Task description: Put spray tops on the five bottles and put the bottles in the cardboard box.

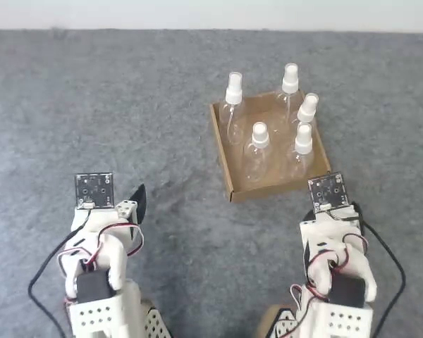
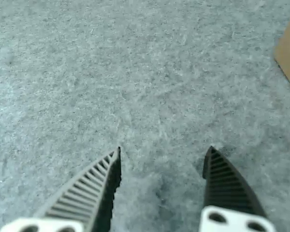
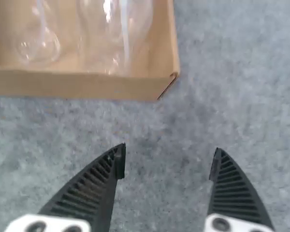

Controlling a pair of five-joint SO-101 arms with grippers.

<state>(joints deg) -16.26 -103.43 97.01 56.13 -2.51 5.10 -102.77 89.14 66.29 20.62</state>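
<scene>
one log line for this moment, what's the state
bottles: five, spray tops on, upright in cardboard box | left end effector: open, empty | right end effector: open, empty, near box

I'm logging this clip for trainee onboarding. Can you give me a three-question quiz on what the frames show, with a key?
1. How many bottles, each with a spray top, stand in the cardboard box?
2. True or false: the left end effector grips a bottle.
3. Which is nearer the box? A) the left end effector B) the right end effector

Key: 1) five. 2) false; it is open and empty over the grey carpet. 3) B.
</scene>
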